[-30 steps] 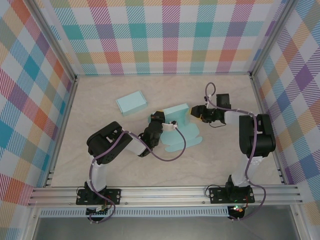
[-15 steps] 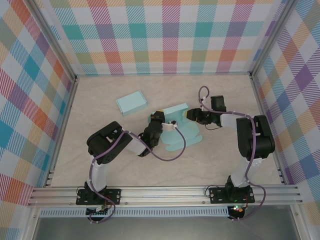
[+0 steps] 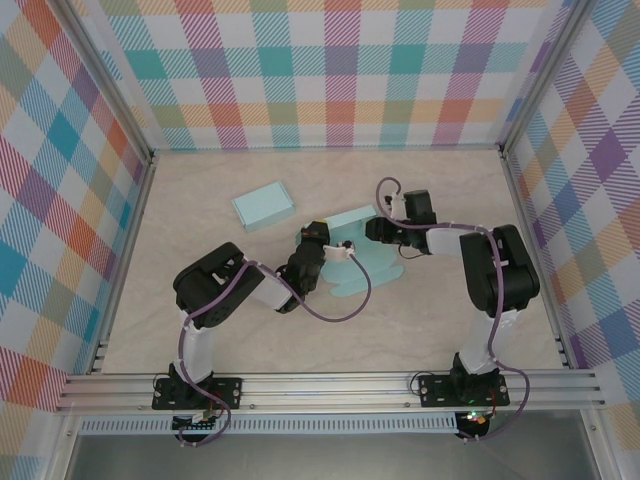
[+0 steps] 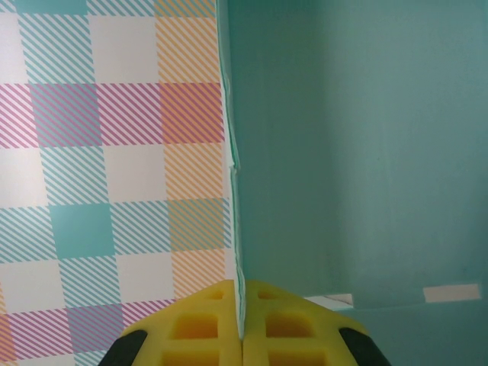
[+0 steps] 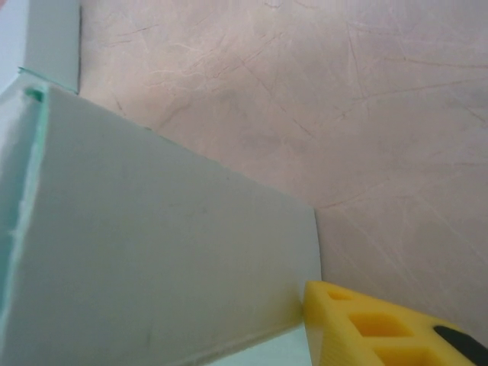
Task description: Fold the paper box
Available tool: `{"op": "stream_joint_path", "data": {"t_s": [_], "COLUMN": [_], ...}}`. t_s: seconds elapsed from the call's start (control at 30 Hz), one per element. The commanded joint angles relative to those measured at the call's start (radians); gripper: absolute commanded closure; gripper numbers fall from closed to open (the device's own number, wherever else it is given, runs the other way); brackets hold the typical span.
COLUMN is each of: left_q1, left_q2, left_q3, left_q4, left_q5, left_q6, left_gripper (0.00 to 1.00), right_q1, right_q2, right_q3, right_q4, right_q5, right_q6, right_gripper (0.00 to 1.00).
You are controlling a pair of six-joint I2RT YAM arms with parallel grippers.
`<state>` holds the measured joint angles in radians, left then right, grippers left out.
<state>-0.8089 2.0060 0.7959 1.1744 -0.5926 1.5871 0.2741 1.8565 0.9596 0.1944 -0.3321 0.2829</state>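
Left fingers (image 4: 198, 332) pinch the paper box (image 4: 358, 152) wall; right fingers (image 5: 366, 320) beside it, forearm pointing left, spread unclear.

Bright, even light from above fills the top view; the arms (image 3: 215, 285) throw only faint, soft shadows on the table (image 3: 190, 190). Up close in the left wrist view the paper box (image 4: 358, 152) looks flat and slightly soft; the right wrist view shows tabletop scratches crisp.

Left gripper (image 4: 242, 309) clamped tight, right gripper (image 3: 371, 230) extended leftward, elbows bent.
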Motion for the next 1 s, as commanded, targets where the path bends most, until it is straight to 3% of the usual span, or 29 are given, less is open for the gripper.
{"op": "stream_joint_path", "data": {"t_s": [0.0, 0.23, 0.33, 0.47, 0.6, 0.67, 0.77, 0.8, 0.87, 0.93, 0.97], "left_q1": [-0.008, -0.016, -0.019, -0.03, -0.047, -0.055, -0.069, -0.07, -0.072, -0.072, -0.074], "left_q2": [0.003, 0.001, 0.002, -0.006, -0.022, -0.037, -0.084, -0.106, -0.151, -0.202, -0.234], "left_q3": [-0.009, -0.013, -0.014, -0.017, -0.014, -0.005, -0.006, -0.005, -0.008, -0.024, -0.037], "left_q4": [0.001, -0.011, -0.012, -0.013, -0.017, -0.016, -0.048, -0.079, -0.117, -0.125, -0.131], "left_q5": [0.047, 0.063, 0.065, 0.069, 0.047, 0.021, 0.005, 0.0, -0.008, -0.024, -0.032], "left_q6": [-0.011, -0.041, -0.042, -0.068, -0.13, -0.186, -0.294, -0.335, -0.421, -0.504, -0.548], "left_gripper": [1.0, 1.0, 1.0, 1.0, 1.0, 0.97, 0.57, 0.49, 0.46, 0.29, 0.26], "right_q1": [0.03, 0.077, 0.083, 0.1, 0.121, 0.132, 0.14, 0.14, 0.14, 0.14, 0.14], "right_q2": [0.022, 0.048, 0.043, 0.029, -0.001, -0.016, -0.043, -0.051, -0.068, -0.083, -0.09], "right_q3": [0.006, 0.0, -0.015, -0.045, -0.076, -0.092, -0.119, -0.128, -0.141, -0.15, -0.156], "right_q4": [0.089, 0.122, 0.14, 0.161, 0.165, 0.163, 0.166, 0.169, 0.165, 0.159, 0.157], "right_q5": [0.146, 0.258, 0.284, 0.37, 0.452, 0.489, 0.514, 0.517, 0.522, 0.523, 0.533], "right_q6": [-0.033, -0.04, -0.041, -0.037, -0.037, -0.038, -0.031, -0.028, -0.02, -0.016, -0.011], "right_gripper": [0.58, 0.58, 0.66, 0.88, 1.0, 1.0, 1.0, 1.0, 1.0, 1.0, 1.0]}}
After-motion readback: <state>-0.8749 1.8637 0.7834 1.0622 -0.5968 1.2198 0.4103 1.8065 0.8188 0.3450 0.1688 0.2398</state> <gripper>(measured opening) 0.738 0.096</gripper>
